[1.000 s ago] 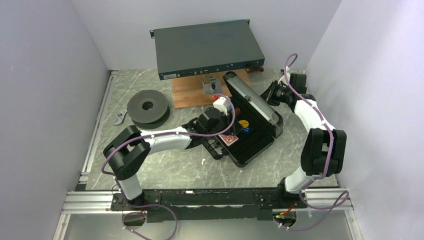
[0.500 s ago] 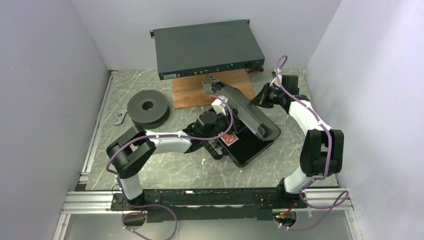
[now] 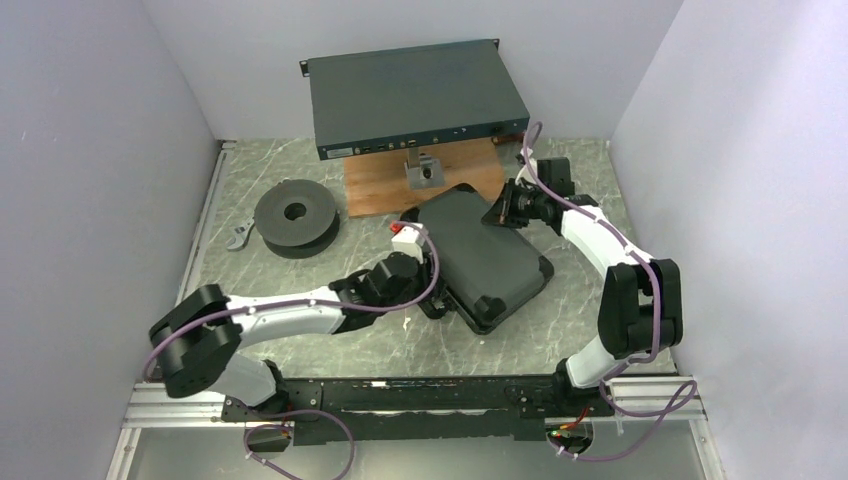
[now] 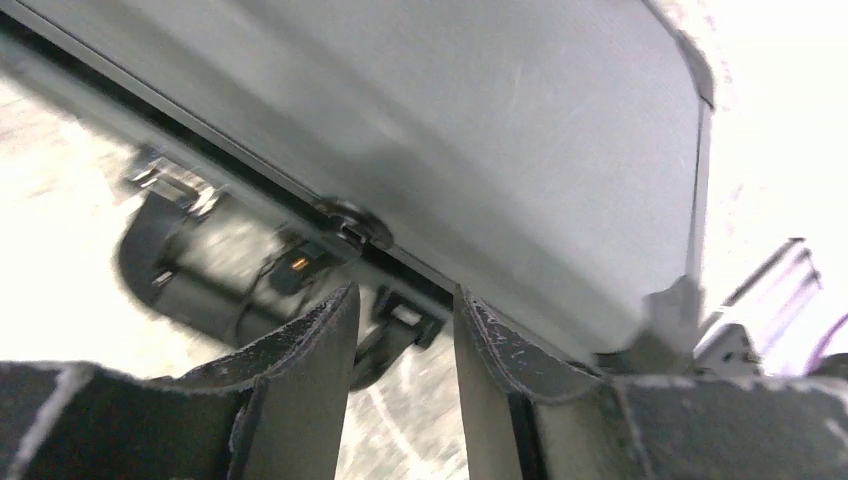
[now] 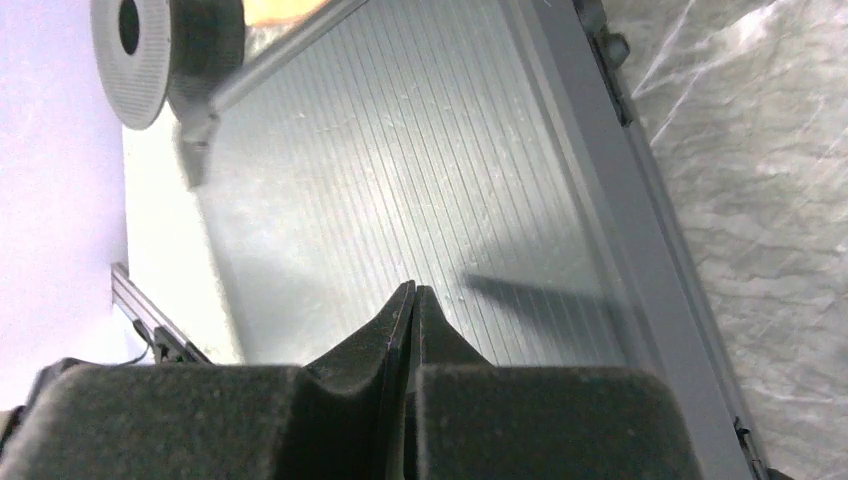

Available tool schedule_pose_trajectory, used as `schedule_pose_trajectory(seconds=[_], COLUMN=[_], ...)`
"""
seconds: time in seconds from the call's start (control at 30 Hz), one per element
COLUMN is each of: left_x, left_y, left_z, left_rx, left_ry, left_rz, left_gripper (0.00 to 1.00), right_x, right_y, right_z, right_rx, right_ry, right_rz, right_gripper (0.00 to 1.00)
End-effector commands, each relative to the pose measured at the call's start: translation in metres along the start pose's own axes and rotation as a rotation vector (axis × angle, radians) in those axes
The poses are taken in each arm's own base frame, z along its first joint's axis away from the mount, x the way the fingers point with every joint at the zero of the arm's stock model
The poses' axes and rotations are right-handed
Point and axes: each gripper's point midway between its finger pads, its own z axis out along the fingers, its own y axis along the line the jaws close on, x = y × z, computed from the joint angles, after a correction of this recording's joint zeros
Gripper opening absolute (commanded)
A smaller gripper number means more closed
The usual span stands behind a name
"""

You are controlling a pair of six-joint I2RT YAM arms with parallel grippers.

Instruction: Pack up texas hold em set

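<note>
Item: black case (image 3: 485, 262), mid-table (image 3: 330, 345), lid down; you can't confirm the latches (image 4: 345, 222) are fastened.
Right gripper (image 5: 412, 292): fingers pressed together, empty, over the ribbed lid.
Left gripper (image 4: 405, 300): fingers parted, empty, facing the latch edge.
Your risks: an unlatched lid may spring up, and a latch push may slide the case.

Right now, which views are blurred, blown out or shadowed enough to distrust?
Left wrist: the case is smeared by motion blur and the frame's right edge is blown out white; the left pincer is sharp. Right wrist: crisp; a dark shadow lies on the ribbed case beside the right pincer. Top external: evenly lit, sharp, no glare.
</note>
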Motion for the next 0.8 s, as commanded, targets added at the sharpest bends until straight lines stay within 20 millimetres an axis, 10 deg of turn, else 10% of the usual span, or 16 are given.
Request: schedule_pose_trajectory(seconds=[0.0,0.3,0.77], left_x=[0.004,0.008,0.006], left_y=[0.048,0.087,0.106], left_z=[-0.034,-0.083,-0.101], left_rx=[-0.217,-0.332,-0.344], left_ry=[-0.019,-0.068,-0.131], left_rz=[0.038,0.022,0.05], left_gripper=[0.46,0.48,0.64], right_x=[0.007,0.02,0.069], right_y=[0.014,0.037,0.056], right_z=[-0.002,0.007,0.0], right_rx=[0.004,-0.016,-0.046], right_ry=[-0.003,0.025,0.11], right_rz=[-0.065,-0.099,-0.179], right_gripper=[0.01,0.02,0.28])
